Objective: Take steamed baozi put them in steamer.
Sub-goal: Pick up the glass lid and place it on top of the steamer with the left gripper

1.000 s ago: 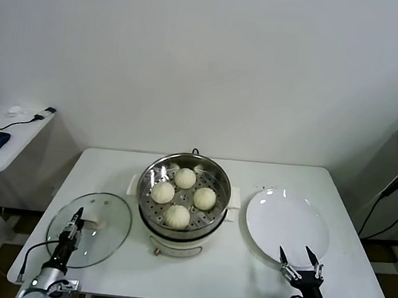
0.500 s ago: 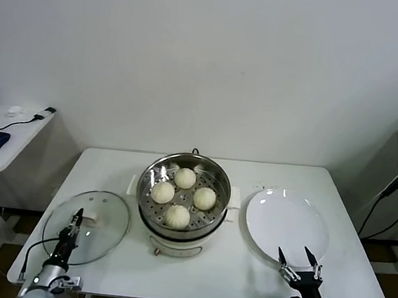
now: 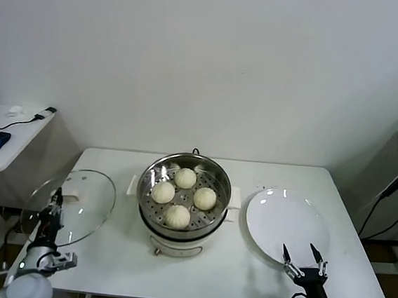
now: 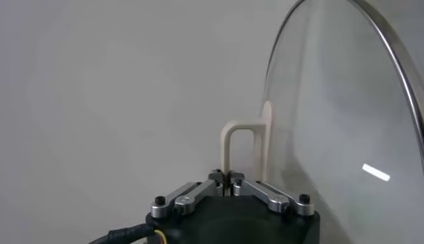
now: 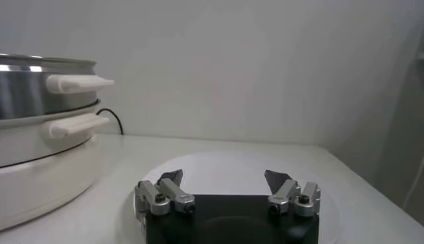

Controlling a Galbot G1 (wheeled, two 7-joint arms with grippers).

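Four steamed baozi (image 3: 183,196), pleated, round, pale cream, already sit inside the steamer (image 3: 181,226) at counter (image 3: 243,280) centre. Our left hand (image 3: 55,202) is clamped on the glass lid's (image 3: 74,204) white handle (image 4: 242,149), lid tilted up off the counter, steamer to its right. Right hand (image 3: 302,256) idles, fingers apart, over the bare plate (image 3: 287,224). Left arm is nearer for capping.

A white table (image 3: 104,252) carries the steamer (image 3: 182,221) and a white plate (image 3: 287,224).
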